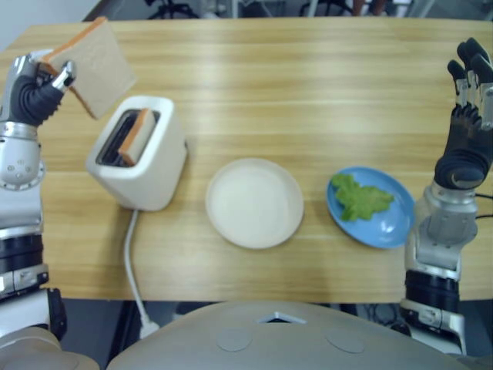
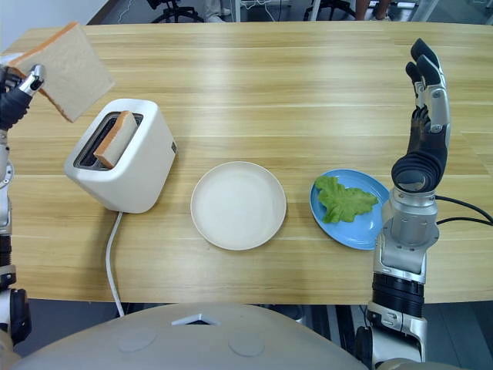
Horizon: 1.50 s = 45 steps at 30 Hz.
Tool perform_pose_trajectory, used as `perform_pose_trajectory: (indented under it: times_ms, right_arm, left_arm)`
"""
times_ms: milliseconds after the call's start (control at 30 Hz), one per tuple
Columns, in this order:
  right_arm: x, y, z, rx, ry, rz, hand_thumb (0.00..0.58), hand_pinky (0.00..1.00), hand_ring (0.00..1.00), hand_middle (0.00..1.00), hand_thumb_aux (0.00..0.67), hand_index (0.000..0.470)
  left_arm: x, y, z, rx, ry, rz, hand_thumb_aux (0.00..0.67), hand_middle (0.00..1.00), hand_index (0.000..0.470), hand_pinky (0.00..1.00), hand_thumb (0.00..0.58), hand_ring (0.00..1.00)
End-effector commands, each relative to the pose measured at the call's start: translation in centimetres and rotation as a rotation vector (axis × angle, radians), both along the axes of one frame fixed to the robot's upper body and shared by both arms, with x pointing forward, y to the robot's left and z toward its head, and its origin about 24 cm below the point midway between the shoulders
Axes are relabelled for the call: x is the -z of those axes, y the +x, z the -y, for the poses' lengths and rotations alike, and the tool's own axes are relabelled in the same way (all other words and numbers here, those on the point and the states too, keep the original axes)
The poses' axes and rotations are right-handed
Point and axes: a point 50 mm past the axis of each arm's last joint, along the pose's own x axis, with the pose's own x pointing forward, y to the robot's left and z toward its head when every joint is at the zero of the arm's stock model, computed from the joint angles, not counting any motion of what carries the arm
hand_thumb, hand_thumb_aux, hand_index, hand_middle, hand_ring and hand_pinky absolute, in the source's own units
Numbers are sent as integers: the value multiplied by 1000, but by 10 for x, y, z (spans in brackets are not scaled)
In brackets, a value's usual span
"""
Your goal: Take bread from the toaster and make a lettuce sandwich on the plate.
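A cream plate [image 1: 254, 203] is parked near the worktop's [image 1: 308, 92] front edge, with lettuce [image 1: 360, 197] laid on a blue plate [image 1: 389, 223] just to its right. Left of it, one bread slice [image 1: 135, 136] is sat in the toaster [image 1: 150, 173]. Further back, a second slice [image 1: 94, 65] is gripped by the left hand [image 1: 35, 92] over the left edge. The right hand [image 1: 470, 116] is held up by the right edge, fingers straight, nothing in it.

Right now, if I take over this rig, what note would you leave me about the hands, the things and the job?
Left hand holds one bread slice up, left of the toaster.
Right hand open, raised beside the blue plate.
Second slice stands in the toaster; lettuce lies on the blue plate.
Done: one slice out.
Left: slice onto white plate, lettuce, second slice.
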Motion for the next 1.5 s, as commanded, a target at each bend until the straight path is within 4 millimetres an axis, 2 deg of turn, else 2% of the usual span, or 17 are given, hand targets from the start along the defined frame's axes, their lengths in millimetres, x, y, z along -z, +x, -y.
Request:
perform_pose_trajectory:
  times_ms: [33, 233, 400, 533, 633, 867, 1000, 1033, 1067, 1100, 1133, 1167, 1333, 1500]
  right_arm:
    - [0, 3, -3, -9, 9, 0, 0, 0, 0, 0, 0, 0]
    - [-2, 9, -5, -27, 12, 6, 0, 0, 0, 0, 0, 0]
    - [-3, 11, -6, -38, 11, 10, 0, 0, 0, 0, 0, 0]
    - [-4, 11, -5, -38, 10, 13, 0, 0, 0, 0, 0, 0]
    - [-4, 11, -5, -39, 9, 15, 0, 0, 0, 0, 0, 0]
    - [-4, 11, -6, -45, 8, 15, 0, 0, 0, 0, 0, 0]
    - [-5, 12, -6, -48, 4, 17, 0, 0, 0, 0, 0, 0]
    - [-6, 12, -6, -48, 2, 17, 0, 0, 0, 0, 0, 0]
    - [-6, 12, -5, -48, 1, 17, 0, 0, 0, 0, 0, 0]
    - [-6, 12, -5, -47, 0, 17, 0, 0, 0, 0, 0, 0]
    - [-7, 12, -5, -47, -1, 16, 0, 0, 0, 0, 0, 0]
    - [-7, 12, -5, -47, -2, 16, 0, 0, 0, 0, 0, 0]
    - [-7, 12, -5, -51, -7, 16, 0, 0, 0, 0, 0, 0]
    - [-10, 10, 1, -26, -27, 12, 0, 0, 0, 0, 0, 0]
  left_arm:
    - [-5, 2, 42, 136, 141, 52, 670, 1000, 460, 1000, 580, 1000]
    - [23, 6, 112, 331, 431, 43, 670, 1000, 460, 1000, 580, 1000]
    - [65, 5, 148, 405, 670, -23, 670, 1000, 460, 1000, 580, 1000]
    - [99, 3, 161, 433, 827, -46, 670, 1000, 460, 1000, 580, 1000]
    - [118, -5, 171, 474, 874, -34, 670, 1000, 460, 1000, 580, 1000]
    - [146, -20, 189, 543, 883, 12, 670, 1000, 460, 1000, 580, 1000]
    - [153, -31, 195, 590, 835, -4, 670, 1000, 460, 1000, 580, 1000]
    - [153, -34, 196, 607, 805, -15, 670, 965, 460, 965, 580, 965]
    - [152, -36, 197, 614, 791, -15, 528, 667, 363, 667, 554, 667]
    - [152, -37, 198, 618, 795, -11, 528, 667, 363, 667, 554, 667]
    - [152, -38, 198, 616, 797, -13, 187, 0, 128, 0, 278, 0]
    - [152, -37, 197, 611, 803, -19, 0, 0, 0, 0, 0, 0]
    - [150, -34, 189, 572, 816, -38, 0, 0, 0, 0, 0, 0]
    - [131, -32, 182, 517, 786, 8, 0, 0, 0, 0, 0, 0]
